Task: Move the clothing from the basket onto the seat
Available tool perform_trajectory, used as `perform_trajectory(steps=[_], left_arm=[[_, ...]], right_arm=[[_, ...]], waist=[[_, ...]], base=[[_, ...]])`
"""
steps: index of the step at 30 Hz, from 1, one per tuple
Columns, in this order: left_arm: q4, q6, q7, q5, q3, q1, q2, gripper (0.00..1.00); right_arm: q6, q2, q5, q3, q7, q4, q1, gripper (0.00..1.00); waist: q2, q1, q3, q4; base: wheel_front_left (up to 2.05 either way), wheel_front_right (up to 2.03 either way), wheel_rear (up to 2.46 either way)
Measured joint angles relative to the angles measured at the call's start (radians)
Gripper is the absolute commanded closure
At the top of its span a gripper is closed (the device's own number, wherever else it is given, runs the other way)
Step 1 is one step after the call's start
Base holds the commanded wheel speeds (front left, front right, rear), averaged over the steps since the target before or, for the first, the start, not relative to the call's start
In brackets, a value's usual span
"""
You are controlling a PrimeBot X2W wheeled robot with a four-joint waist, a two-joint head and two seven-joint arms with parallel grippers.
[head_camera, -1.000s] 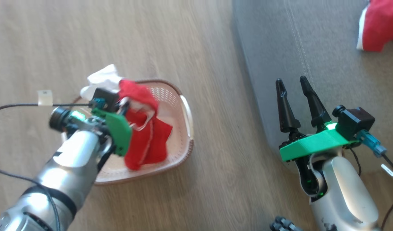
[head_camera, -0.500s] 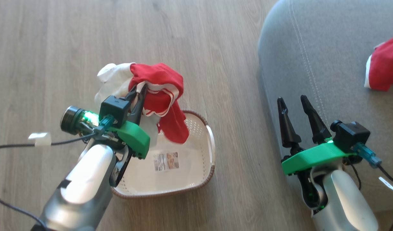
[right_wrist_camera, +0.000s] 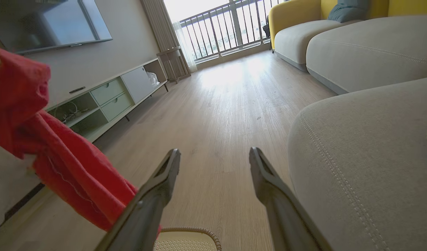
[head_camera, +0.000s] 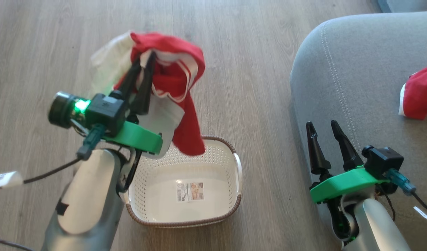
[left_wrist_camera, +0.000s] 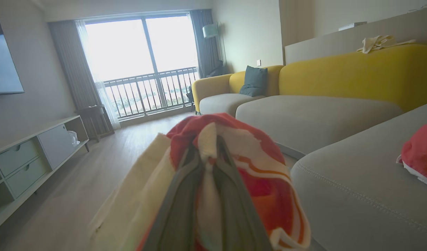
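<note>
My left gripper [head_camera: 145,57] is shut on the clothing [head_camera: 175,80], a red garment with white stripe trim bunched with a white cloth [head_camera: 108,66], and holds it in the air above and behind the basket [head_camera: 234,205]. In the left wrist view the two fingers [left_wrist_camera: 178,195] pinch the red and white clothing [left_wrist_camera: 262,167]. The cream basket stands on the floor with just its paper label [head_camera: 189,191] inside. Another red garment [head_camera: 420,92] lies on the grey seat [head_camera: 356,69] at right. My right gripper [head_camera: 321,125] hangs open by the seat's front edge, empty.
Wood floor [head_camera: 251,52] runs between basket and seat. The wrist views show a low TV cabinet [right_wrist_camera: 108,101] along the left wall, a balcony window [left_wrist_camera: 143,66], and yellow-backed sofa sections [left_wrist_camera: 338,76] beyond the seat.
The left gripper has lifted the red and white clothing out of the basket and higher, leaving the basket bare. The head camera has also shifted. The right gripper stays open.
</note>
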State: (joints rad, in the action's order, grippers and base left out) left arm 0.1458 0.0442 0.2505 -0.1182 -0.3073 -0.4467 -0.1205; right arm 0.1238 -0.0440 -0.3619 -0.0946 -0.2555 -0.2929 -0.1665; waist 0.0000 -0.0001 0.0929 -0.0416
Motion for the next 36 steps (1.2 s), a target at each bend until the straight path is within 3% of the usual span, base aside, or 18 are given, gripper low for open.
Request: perform_trajectory(steps=[15, 26, 36], left_arm=[[-0.253, -0.060, 0.007, 0.040, 0.036, 0.001, 0.060, 1.00], [-0.262, -0.093, 0.007, 0.040, -0.075, 0.070, 0.069, 1.00], [-0.262, -0.089, 0.007, 0.035, -0.107, 0.081, 0.070, 1.00]], right_arm=[[0.000, 0.000, -0.009, -0.001, 0.000, 0.002, 0.035, 0.00], [0.000, 0.000, -0.007, 0.000, 0.000, 0.010, 0.036, 0.00], [0.000, 0.000, 0.001, 0.004, 0.000, 0.012, 0.036, 0.00]], waist=[[0.0000, 0.0000, -0.032, 0.001], [0.0000, 0.0000, -0.031, 0.005], [0.0000, 0.0000, -0.033, 0.008]], base=[[0.00, 0.00, 0.00], [0.00, 0.00, 0.00], [0.00, 0.00, 0.00]])
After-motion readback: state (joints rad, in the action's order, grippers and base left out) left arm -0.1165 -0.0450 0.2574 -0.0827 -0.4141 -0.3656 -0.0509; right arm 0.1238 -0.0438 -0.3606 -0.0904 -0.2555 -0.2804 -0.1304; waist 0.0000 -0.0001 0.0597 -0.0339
